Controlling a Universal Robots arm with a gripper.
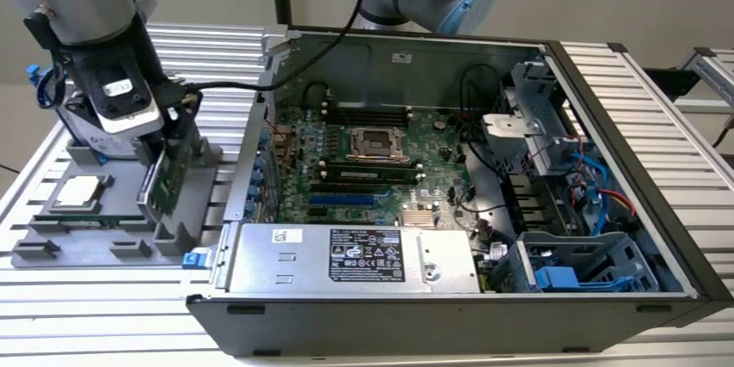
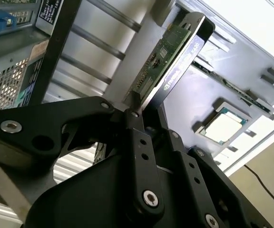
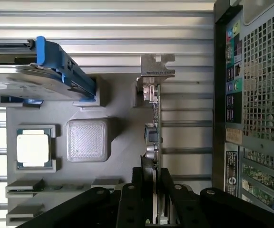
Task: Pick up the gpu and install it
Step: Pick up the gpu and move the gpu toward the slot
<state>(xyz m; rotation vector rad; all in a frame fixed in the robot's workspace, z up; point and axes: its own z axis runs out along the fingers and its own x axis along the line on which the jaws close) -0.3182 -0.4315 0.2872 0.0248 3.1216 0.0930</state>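
The gpu stands on edge at the grey tray on the ribbed desk, at the exterior view's left, just beside the outer wall of the open computer case. Whether it sits in the tray's slot or is clear of it I cannot tell. In the first wrist view its long axis runs parallel to the case's perforated panel, with the silver end bracket at the end away from the fingers. In the second wrist view the green board face and the black cover both show on the gpu; pale lettering runs along the black edge. A white sticker lies on the case's metal cover.

The tool pinches the card's thin body between its black fingers. The arm descends from above, wrist pointing down with a slight tilt.
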